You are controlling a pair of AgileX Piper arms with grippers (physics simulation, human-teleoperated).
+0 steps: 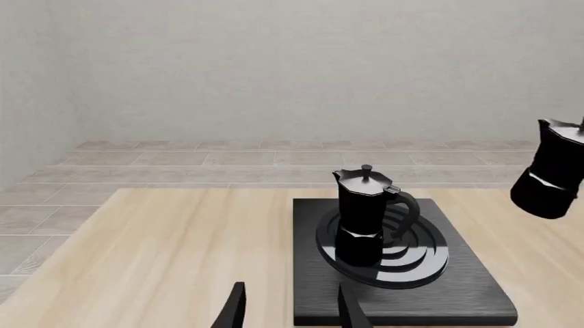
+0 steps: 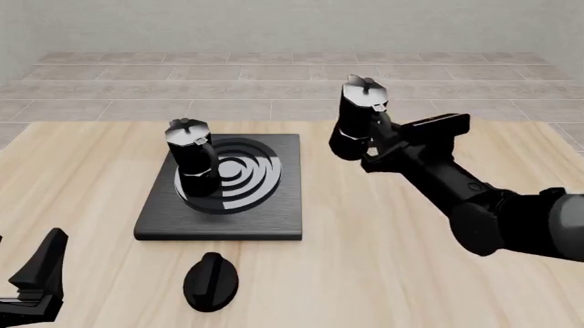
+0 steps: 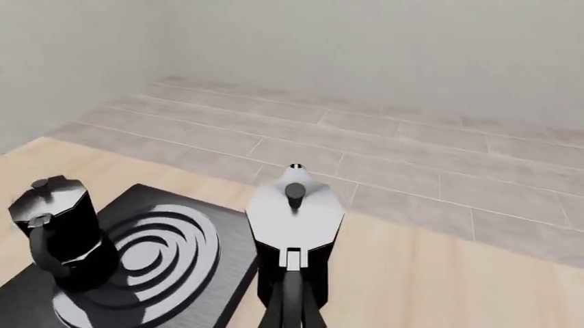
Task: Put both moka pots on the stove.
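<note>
One moka pot (image 2: 191,158) stands upright on the stove (image 2: 273,215), on the left side of its ring burner; the left wrist view shows this moka pot (image 1: 365,217) on the stove (image 1: 456,294) too. The other moka pot (image 2: 360,120) hangs in the air to the right of the stove, slightly tilted, with my right gripper (image 2: 373,137) shut on its handle side. In the right wrist view this held moka pot (image 3: 293,225) fills the centre. My left gripper (image 2: 37,273) is low at the near left, open and holding nothing, its fingers (image 1: 234,309) short of the stove.
A low black oval knob (image 2: 210,280) lies on the wooden table (image 2: 383,273) just in front of the stove. My right arm (image 2: 474,198) reaches in from the right above the table. Tiled floor and a wall lie beyond the far edge.
</note>
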